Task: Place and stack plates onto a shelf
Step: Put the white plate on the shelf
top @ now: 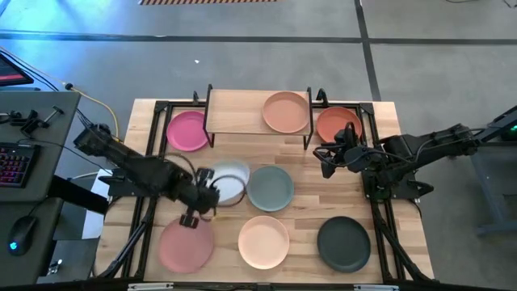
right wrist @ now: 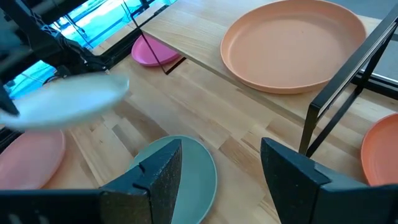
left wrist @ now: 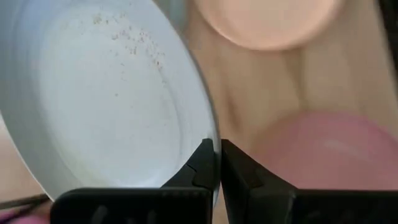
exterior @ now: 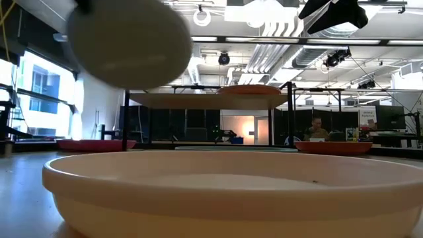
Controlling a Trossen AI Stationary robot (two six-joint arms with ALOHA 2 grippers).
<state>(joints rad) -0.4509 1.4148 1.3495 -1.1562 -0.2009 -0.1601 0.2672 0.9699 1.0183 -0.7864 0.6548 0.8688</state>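
The pale grey-white plate point(top: 230, 183) is in my left gripper point(top: 203, 194), which is shut on it over the table's middle. It shows raised and tilted in the low view point(exterior: 129, 43) and in the right wrist view point(right wrist: 68, 99). The tan plate point(top: 287, 111) lies flat on the right half of the shelf point(top: 238, 113). My right gripper point(top: 327, 153) is open and hovers near the shelf's right legs, over bare table beside the grey-teal plate point(right wrist: 180, 168). My left gripper pinches the grey-white plate's rim point(left wrist: 208, 127), one finger on the inner side of the rim and one on the outer side. It comes at it from the table's left and near side. The plate is lifted clear of the table and tilted.
On the table lie the hot pink plate point(top: 187, 131) left of the shelf and the orange plate point(top: 338, 123) right of it. The dusty pink point(top: 186, 242), cream-peach point(top: 263, 241) and black point(top: 343, 242) plates lie along the near edge. The shelf's left half is bare.
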